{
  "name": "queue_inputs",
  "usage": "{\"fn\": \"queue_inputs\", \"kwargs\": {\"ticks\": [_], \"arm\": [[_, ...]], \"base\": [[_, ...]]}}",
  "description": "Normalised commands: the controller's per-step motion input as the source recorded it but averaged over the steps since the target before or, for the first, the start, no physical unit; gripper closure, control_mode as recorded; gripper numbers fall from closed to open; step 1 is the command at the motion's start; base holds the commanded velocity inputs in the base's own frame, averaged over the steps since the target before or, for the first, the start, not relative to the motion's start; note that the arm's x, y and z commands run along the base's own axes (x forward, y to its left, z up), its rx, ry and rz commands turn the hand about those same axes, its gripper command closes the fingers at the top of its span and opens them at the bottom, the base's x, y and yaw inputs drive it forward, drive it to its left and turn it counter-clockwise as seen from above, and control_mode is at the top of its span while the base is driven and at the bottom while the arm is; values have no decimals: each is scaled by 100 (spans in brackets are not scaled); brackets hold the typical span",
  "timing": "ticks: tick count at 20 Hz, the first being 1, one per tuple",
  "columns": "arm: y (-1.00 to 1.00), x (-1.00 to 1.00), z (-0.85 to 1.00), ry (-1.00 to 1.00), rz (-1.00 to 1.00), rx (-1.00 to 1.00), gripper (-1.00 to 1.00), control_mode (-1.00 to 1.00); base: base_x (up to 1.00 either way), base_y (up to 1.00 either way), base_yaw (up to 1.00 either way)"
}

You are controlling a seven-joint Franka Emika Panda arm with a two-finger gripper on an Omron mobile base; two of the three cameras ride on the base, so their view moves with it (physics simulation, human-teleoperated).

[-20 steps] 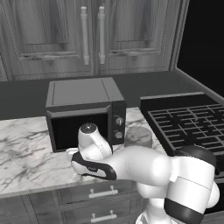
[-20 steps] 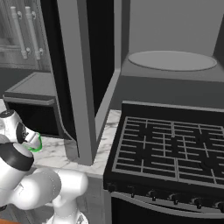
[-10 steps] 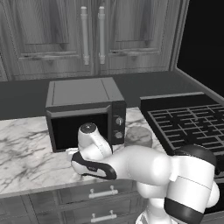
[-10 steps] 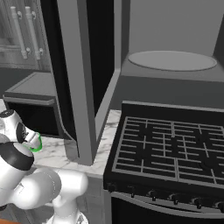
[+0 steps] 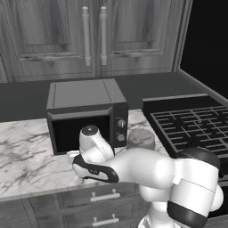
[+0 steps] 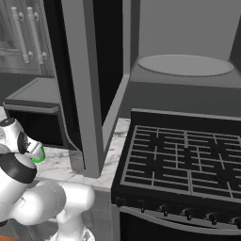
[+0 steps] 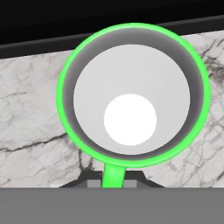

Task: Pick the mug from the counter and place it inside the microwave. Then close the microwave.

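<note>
Left base view: the arm bends low over the marble bench before a toaster oven, its glass door dark and shut, a grey jar beside it. Right base view: the mug peeks green beside the wrist, standing on the bench. Hand view: the claw, wide open a second ago, has closed on the mug's handle; the mug is empty, so lifting looks next
</note>
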Motion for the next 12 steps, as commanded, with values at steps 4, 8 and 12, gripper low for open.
{"fn": "queue_inputs", "kwargs": {"ticks": [4, 8, 12], "arm": [[0, 0, 0, 0, 0, 0, 100, -100], [0, 0, 0, 0, 0, 0, 100, -100], [-8, -19, 35, -4, 0, 4, 100, -100]], "base": [[0, 0, 0], [0, 0, 0], [0, 0, 0]]}}
